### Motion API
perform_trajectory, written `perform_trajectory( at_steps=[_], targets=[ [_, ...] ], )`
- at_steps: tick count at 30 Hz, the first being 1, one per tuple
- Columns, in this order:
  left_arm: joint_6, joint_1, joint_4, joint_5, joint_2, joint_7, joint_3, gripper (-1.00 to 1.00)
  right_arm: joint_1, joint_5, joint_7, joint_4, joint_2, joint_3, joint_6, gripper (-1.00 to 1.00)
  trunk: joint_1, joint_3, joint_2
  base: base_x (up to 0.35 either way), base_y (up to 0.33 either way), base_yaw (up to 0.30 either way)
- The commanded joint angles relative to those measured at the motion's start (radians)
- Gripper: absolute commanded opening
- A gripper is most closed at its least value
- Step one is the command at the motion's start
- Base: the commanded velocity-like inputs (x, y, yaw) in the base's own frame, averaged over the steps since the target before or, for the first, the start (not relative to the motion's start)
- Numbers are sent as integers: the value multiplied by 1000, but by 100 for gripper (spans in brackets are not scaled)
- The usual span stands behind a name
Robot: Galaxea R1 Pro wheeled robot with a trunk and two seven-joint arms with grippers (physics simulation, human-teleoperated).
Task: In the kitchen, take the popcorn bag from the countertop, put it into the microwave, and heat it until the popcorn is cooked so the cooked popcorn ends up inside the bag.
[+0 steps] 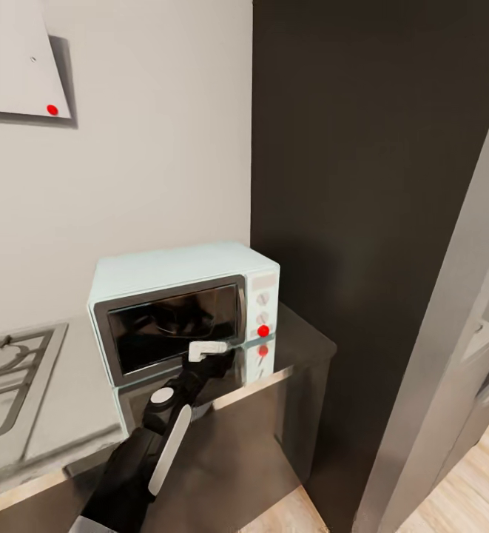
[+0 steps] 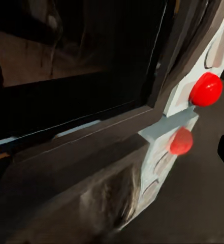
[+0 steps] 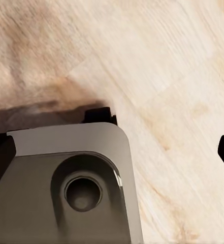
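Our left gripper (image 1: 216,346) at the microwave (image 1: 181,314) door.
The microwave sits at the countertop's (image 1: 303,348) right end; we cannot tell either pincer's opening or hold.

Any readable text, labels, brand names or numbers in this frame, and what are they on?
None can be read.
Microwave control panel: two knobs and a red dot, no legible marks.
Wall panel, upper left: a red dot, no lettering.

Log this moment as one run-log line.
stage: at microwave | door: shut | left gripper: at door's lower edge, near red knob | bag: unseen | right wrist: facing wood floor
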Motion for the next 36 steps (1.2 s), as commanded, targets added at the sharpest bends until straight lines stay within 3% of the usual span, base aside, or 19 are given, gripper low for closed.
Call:
perform_trajectory(
  at_steps=[1, 4, 5, 7, 13, 16, 18, 20, 22, 24, 26, 27, 28, 31, 33, 36],
  targets=[
    [5, -1, -1, 6, 0, 6, 1, 100, -1, 8, 2, 3, -1, -9, -6, 100, -1, -1, -1, -328, 0, 0],
    [3, -1, -2, 6, 0, 7, -2, 100, -1, 8, 2, 3, -1, -9, -6, 100, -1, -1, -1, -339, 0, 0],
    [3, -1, -2, 6, 0, 7, -17, 100, -1, 8, 2, 3, -1, -9, -6, 100, -1, -1, -1, -344, 0, 0],
    [3, -1, -2, 4, 1, 9, -89, 100, -1, 8, 2, 3, -2, -9, -5, 100, -1, -1, -1, -345, 0, 0],
    [3, -1, -3, 6, -1, 8, -124, 100, -1, 8, 2, 3, -2, -9, -6, 100, -1, -1, -1, -346, 0, 0],
    [5, -1, -1, 14, -2, 9, -172, 100, -1, 8, 2, 3, 0, -9, -6, 100, -1, -1, -1, -346, 0, 0],
    [16, -1, 36, 26, -10, 5, -210, 100, -1, 8, 2, 3, 2, -8, -5, 100, -1, -1, -1, -346, 0, 0],
    [27, -1, 101, 42, -12, 4, -216, 100, -1, 9, 3, 3, 3, -7, -1, 100, -1, -1, -1, -346, 0, 0],
    [38, -1, 266, 129, -8, 3, -217, 100, -1, 9, 3, 4, 5, -6, 3, 100, -1, -1, -1, -346, 0, 0],
    [29, 0, 616, 337, 0, 0, -215, 100, 3, 9, 3, 5, 7, -6, 6, 100, -1, -1, -1, -347, 0, 0],
    [9, 0, 860, 416, 0, -4, -215, 100, 6, 9, 5, 5, 7, -5, 7, 100, -1, -1, -1, -347, 0, 0],
    [-11, 0, 947, 435, 0, -5, -214, 100, 7, 9, 5, 5, 7, -4, 7, 100, -1, -1, -1, -348, 0, 0],
    [-192, 4, 1288, 500, -1, -13, -213, 100, 8, 9, 5, 5, 7, -4, 8, 100, -1, -1, -1, -349, 0, 0],
    [-221, 30, 1316, 508, 5, -16, -212, 100, 8, 9, 5, 5, 7, -4, 8, 100, -1, -1, -1, -349, 0, 0],
    [-254, 122, 1321, 519, 17, -17, -211, 100, 8, 9, 5, 5, 7, -4, 7, 100, -1, -1, -1, -349, 0, 0],
    [-358, 196, 1323, 581, 47, -16, -211, 100, 8, 9, 4, 5, 7, -4, 6, 100, -1, -1, -1, -349, 0, 0]
  ],
)
